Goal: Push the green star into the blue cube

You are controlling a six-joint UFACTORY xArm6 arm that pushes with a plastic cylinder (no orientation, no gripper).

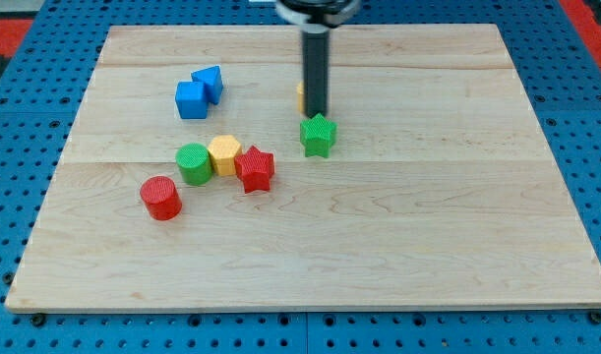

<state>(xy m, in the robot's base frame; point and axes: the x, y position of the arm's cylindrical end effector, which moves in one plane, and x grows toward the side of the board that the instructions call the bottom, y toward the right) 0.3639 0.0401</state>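
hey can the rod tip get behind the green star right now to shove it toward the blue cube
Probably yes. My tip sits just above the green star, whose right side is free. The blue cube lies up-left, nothing between.

Between green star [319, 136] and blue cube [192, 100]: bare table [428, 246], nothing on the straight line. Just below that line, a touching row of green cylinder [194, 163], yellow block [224, 154] and red star [255, 168], with red cylinder [161, 198] lower left. Blue triangular block [210, 82] touching the cube at upper right. My tip [317, 115] just above the star, hiding most of an orange-yellow block [301, 96]. Wide room along the view's right and bottom.
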